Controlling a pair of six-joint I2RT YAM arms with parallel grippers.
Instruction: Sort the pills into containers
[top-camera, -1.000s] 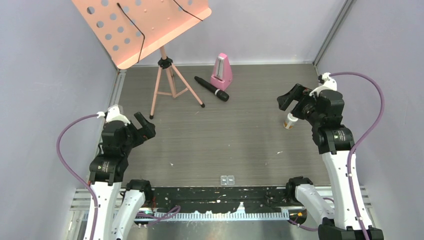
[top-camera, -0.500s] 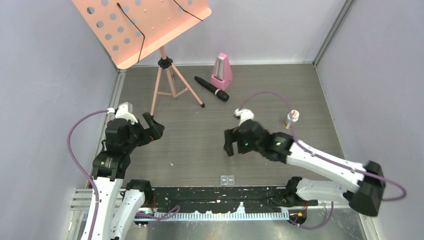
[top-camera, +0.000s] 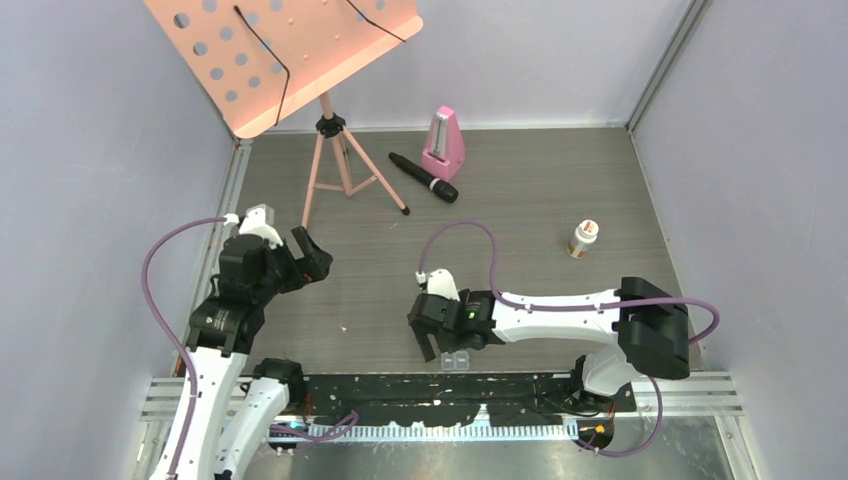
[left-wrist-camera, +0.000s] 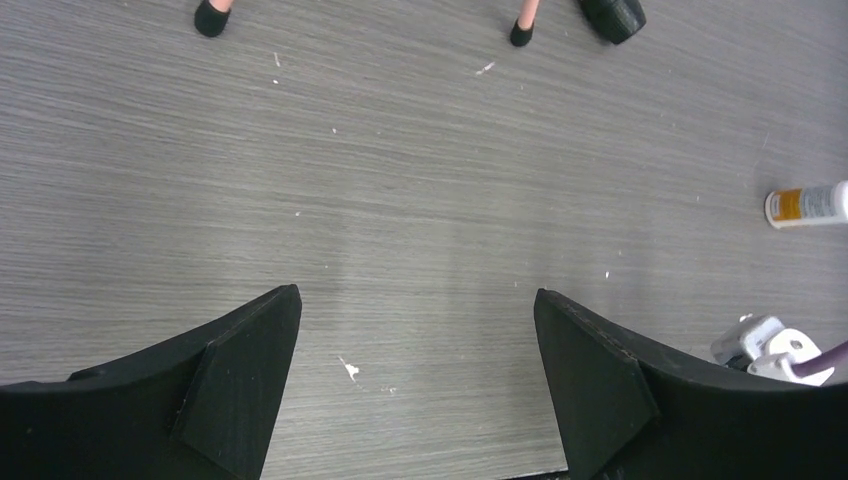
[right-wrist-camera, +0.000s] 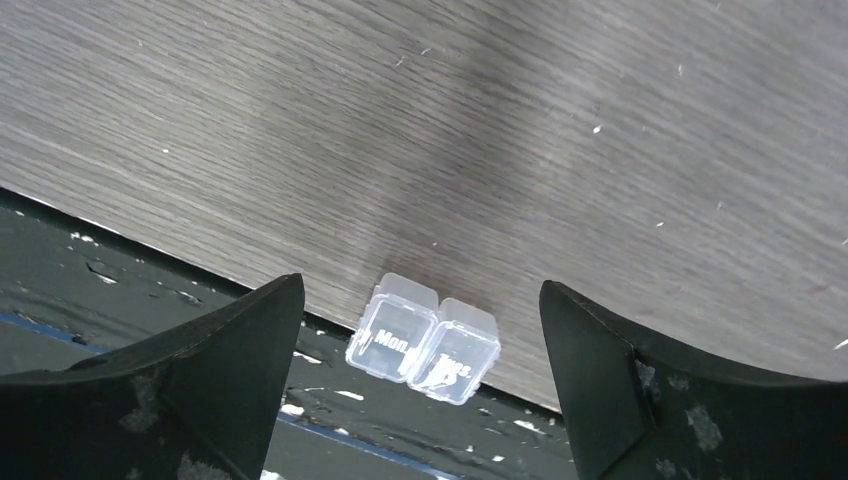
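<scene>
The clear two-compartment pill box (right-wrist-camera: 423, 338), marked "Mon." and "Tues." with both lids shut, lies at the table's near edge; it also shows in the top view (top-camera: 457, 360). My right gripper (right-wrist-camera: 420, 300) is open and hovers just above the box, which lies between its fingers; in the top view the gripper (top-camera: 437, 345) is right beside it. My left gripper (left-wrist-camera: 415, 300) is open and empty over bare table at the left (top-camera: 308, 252). No pills show in any view. The small white-capped, orange-labelled bottle (top-camera: 581, 238) stands at the right, seen also in the left wrist view (left-wrist-camera: 806, 205).
A pink music stand on a tripod (top-camera: 330, 150) stands at the back left. A black microphone (top-camera: 423, 177) and a pink metronome (top-camera: 443, 143) lie at the back middle. The black, paint-chipped rail (top-camera: 440, 390) runs along the table's near edge.
My right arm has swung from the bottle at the far right, across the table, down to the pill box at the near edge. My left gripper has shifted slightly forward and to the right.
</scene>
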